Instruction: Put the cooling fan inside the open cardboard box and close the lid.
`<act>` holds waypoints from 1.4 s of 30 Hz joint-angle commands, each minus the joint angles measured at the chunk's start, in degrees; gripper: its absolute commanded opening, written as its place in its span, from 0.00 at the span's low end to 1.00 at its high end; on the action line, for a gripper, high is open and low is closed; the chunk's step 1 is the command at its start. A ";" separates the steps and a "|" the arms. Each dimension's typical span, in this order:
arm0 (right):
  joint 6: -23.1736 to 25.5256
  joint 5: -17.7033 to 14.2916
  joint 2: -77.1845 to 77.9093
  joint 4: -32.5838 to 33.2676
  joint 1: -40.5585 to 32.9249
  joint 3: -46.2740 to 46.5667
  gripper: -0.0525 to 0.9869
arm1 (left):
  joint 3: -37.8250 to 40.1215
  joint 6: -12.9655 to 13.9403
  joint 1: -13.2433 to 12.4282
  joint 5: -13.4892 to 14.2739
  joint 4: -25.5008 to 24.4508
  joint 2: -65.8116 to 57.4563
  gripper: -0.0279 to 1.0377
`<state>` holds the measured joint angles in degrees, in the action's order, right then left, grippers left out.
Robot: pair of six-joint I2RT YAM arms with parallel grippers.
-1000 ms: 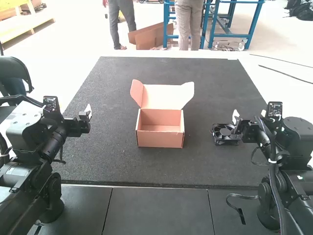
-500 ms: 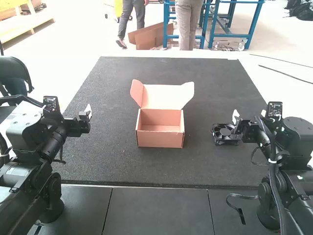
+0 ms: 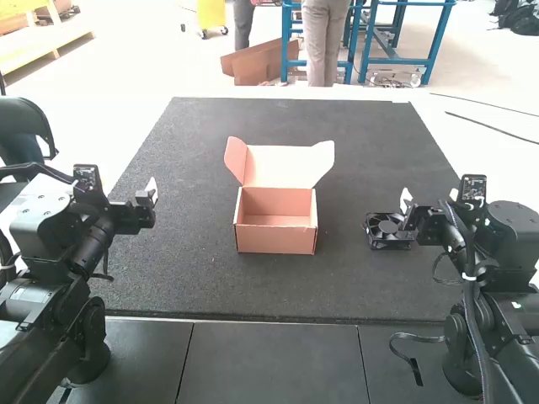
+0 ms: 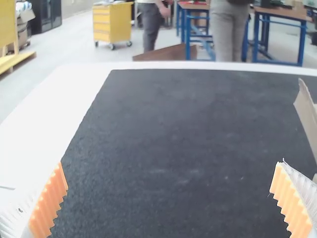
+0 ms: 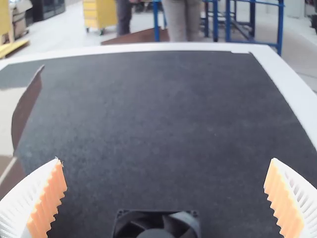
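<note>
Nothing has moved; left tool [image 3: 148, 200] wide, right tool [image 3: 407, 212] wide by cooling fan [image 3: 385, 230]

A black mat [image 3: 278, 160] covers the white table [image 4: 34, 129], and beyond it a pale, brightly lit floor [image 4: 64, 44] holds blue metal frames [image 4: 187, 29] far right, a yellow cart [image 4: 111, 22] and flat cardboard [image 3: 253, 63] far centre, and wooden pallets [image 3: 38, 38] far left.

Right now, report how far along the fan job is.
Done: nothing yet. The fan lies on the mat beside the box, whose lid stands open. In hand: the right pincer is open at the fan, not gripping it; the left pincer is open, farther off. Left: grasp the fan, box it, shut the lid.
</note>
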<state>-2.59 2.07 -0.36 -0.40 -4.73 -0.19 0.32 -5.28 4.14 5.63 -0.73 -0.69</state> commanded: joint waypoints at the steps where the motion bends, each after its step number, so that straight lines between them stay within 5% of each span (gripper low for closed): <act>1: 1.54 -1.19 0.36 -1.88 0.78 0.19 0.93 | -0.32 -0.96 -0.01 0.26 2.40 0.69 0.93; 8: 2.85 -3.65 0.36 -11.55 0.69 -0.43 0.93 | 0.30 -1.58 -0.36 0.17 11.37 0.69 0.93; 22: 2.85 -5.41 -13.70 -12.34 0.69 -14.40 0.93 | 13.22 -1.49 0.08 -0.35 11.02 -10.30 0.93; 26: 3.56 -7.25 -21.96 -6.63 0.69 -21.17 0.93 | 18.58 -1.49 0.08 -0.09 10.49 -18.21 0.93; 32: 4.61 -8.04 -32.25 6.56 0.69 -32.25 0.93 | 25.52 -1.49 0.08 -0.27 4.16 -27.44 0.93; 37: 8.04 -8.39 -39.72 14.03 0.69 -39.54 0.93 | 32.99 -1.66 0.08 -0.35 -6.30 -34.73 0.93; 42: 10.24 -4.61 -43.15 18.07 0.34 -43.94 0.93 | 38.71 -1.49 0.08 -1.50 -15.00 -41.41 0.93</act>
<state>5.15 -4.08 -43.07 17.63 -4.73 -41.41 35.46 -6.50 4.14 5.48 -14.61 -40.10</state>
